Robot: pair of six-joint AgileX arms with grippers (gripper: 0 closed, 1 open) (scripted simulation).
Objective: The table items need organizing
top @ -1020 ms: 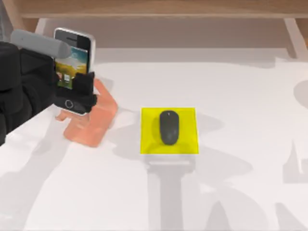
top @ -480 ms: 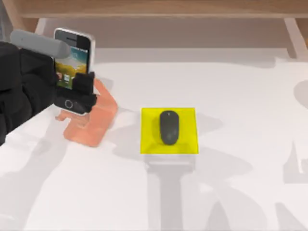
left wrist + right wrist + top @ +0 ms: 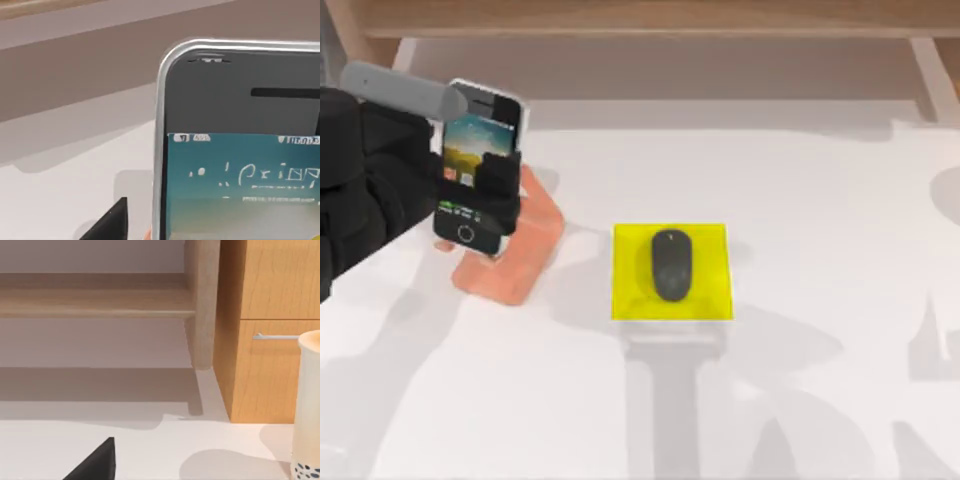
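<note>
My left gripper (image 3: 470, 190) is open around the white-edged smartphone (image 3: 480, 150) at the table's far left. It has let go of the phone, which is tilted, screen up, just over the salmon-orange stand (image 3: 515, 260). The phone's lower end is at the stand's top, and I cannot tell whether they touch. In the left wrist view the phone's screen (image 3: 240, 150) is very close, with one black finger (image 3: 107, 227) beside it. The dark grey mouse (image 3: 671, 264) lies on the yellow pad (image 3: 710, 300) at mid-table. A dark part of my right gripper (image 3: 95, 465) shows in the right wrist view.
The white table (image 3: 820, 200) has a wooden frame (image 3: 650, 18) along its far edge. The right wrist view has a wooden cabinet (image 3: 270, 340), a wooden leg (image 3: 202, 305) and a cream cup with dark dots (image 3: 307, 405).
The smartphone has shifted slightly right and toward the front in my open left gripper, dropping lower over the stand. The mouse and pad have not moved.
</note>
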